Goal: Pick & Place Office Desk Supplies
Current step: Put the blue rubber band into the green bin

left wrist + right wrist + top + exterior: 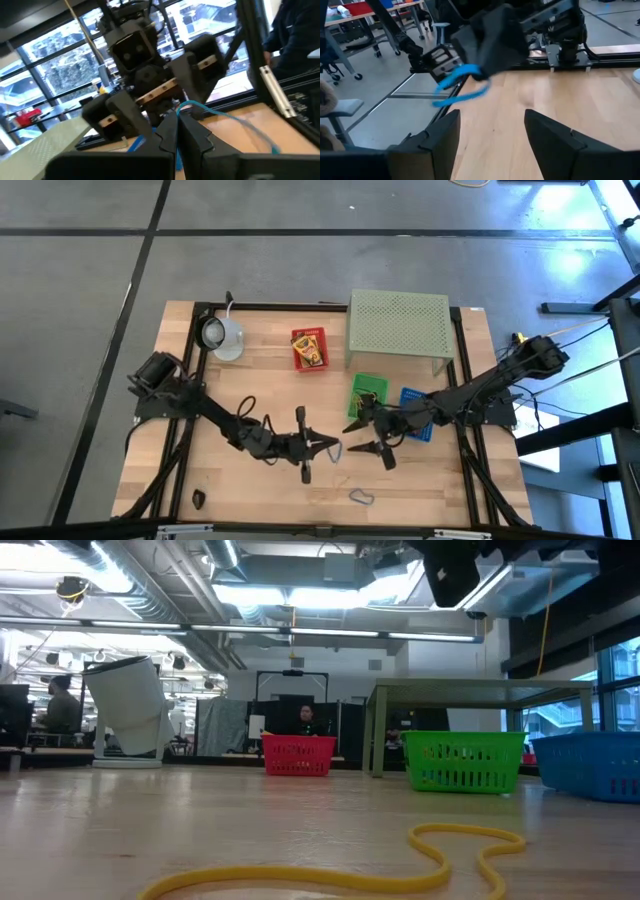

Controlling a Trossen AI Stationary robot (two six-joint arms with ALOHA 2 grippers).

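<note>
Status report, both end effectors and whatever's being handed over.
Left end effector shut on blue loop, mid-table. Right end effector open, facing it, not touching. Only the loop between them.

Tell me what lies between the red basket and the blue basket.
The green basket sits between the red basket and the blue basket; the high and low views both show it.
</note>
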